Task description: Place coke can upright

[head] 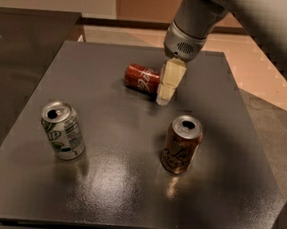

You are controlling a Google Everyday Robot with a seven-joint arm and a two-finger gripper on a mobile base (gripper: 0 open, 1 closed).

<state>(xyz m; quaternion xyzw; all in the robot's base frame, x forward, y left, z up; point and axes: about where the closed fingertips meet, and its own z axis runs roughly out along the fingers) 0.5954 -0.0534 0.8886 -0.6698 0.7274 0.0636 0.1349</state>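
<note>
The coke can [140, 77], red with white lettering, lies on its side on the dark grey table [102, 183], toward the back middle. My gripper [164, 97] hangs down from the arm at the upper right. Its pale fingers [169, 81] sit right at the can's right end and cover that end. The can is not lifted.
A brown can [181, 144] stands upright in front of the gripper, to the right of centre. A white-and-green can [62, 130] stands upright at the left. The table's edges drop off at the right and front. A dark counter [25, 31] is at the far left.
</note>
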